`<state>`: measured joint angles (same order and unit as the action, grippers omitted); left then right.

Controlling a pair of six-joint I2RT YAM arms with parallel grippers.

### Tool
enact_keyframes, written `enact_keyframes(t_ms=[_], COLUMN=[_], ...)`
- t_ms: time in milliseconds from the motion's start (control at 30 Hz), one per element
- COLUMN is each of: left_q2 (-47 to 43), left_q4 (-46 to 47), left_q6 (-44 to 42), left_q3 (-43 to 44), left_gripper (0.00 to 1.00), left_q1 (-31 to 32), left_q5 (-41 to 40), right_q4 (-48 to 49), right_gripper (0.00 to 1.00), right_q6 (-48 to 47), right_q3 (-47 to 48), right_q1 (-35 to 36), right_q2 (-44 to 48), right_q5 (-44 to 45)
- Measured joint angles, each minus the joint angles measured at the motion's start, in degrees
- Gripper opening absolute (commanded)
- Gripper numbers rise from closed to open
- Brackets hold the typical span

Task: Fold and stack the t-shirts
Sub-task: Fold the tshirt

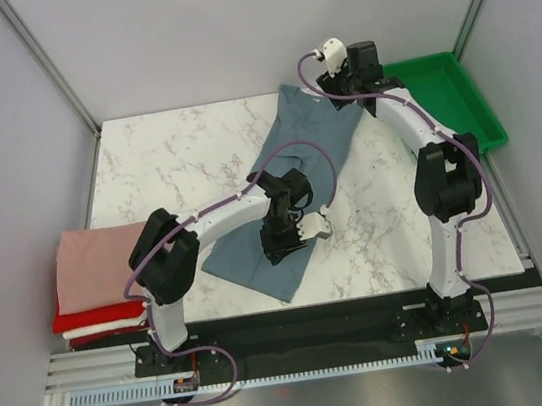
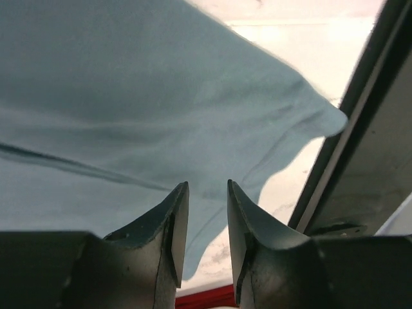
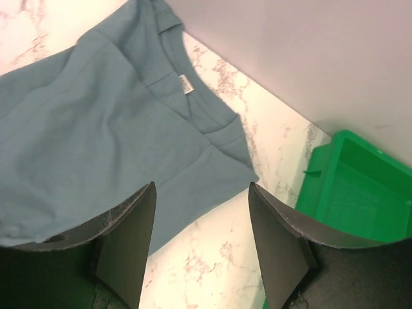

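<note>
the overhead view alone gives the whole layout. a large slate blue-grey short-sleeved cloth t-shirt lies spread diagonally on the white marble-patterned worktop, collar end far right, hem near the middle front. on the worktop's left edge is a stack: a folded dusty-pink t-shirt on top, a folded red t-shirt beneath it, and a folded white t-shirt showing only as a thin edge, with another red layer at the bottom. a green plastic tray sits at the far right corner, apart from the blue-grey shirt. the left arm stretches across that shirt's middle and hides part of it from above.

the left wrist view settles what the overhead cannot: the left end effector has its fingers a little apart, close over the blue-grey cloth, seemingly with nothing pinched between them, though this angle makes contact with the fabric hard to judge. a sliver of red shows below.

the right wrist view alone shows the collar and its small label. the right end effector is spread wide and empty above the shoulder edge, with the tray just beside.
</note>
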<state>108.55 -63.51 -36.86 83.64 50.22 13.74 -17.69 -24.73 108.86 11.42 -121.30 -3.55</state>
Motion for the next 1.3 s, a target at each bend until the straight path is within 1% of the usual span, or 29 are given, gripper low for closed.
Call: enact_keyframes(t_ms=[100, 233, 533, 700, 967, 1300], left_q2=[3.4, 6.2, 6.2, 7.6, 12.2, 15.1], left_q4=[3.2, 6.4, 7.8, 7.8, 7.8, 8.5], left_q6=[0.0, 0.7, 3.5, 5.4, 8.3, 10.3], left_q3=[-2.0, -3.3, -3.4, -1.7, 5.5, 10.1], left_gripper=[0.37, 0.36, 0.36, 0.36, 0.36, 0.38], left_q1=[-0.6, -0.6, -0.1, 1.9, 6.8, 7.5], left_q5=[0.2, 1.7, 3.5, 4.6, 6.5, 9.2], right_q4=[0.2, -1.5, -4.2, -6.0, -8.5, -9.1], right_gripper=[0.66, 0.65, 0.65, 0.64, 0.65, 0.66], right_q6=[0.1, 0.2, 0.4, 0.3, 0.7, 2.0], right_q3=[-4.1, -8.4, -9.3, -4.8, 5.0, 13.9], right_q1=[0.5, 0.8, 0.5, 0.4, 0.8, 2.9], right_q2=[2.0, 0.3, -5.9, -10.4, -16.4, -22.1], right_q5=[-0.9, -1.6, -1.4, -1.7, -3.9, -6.6])
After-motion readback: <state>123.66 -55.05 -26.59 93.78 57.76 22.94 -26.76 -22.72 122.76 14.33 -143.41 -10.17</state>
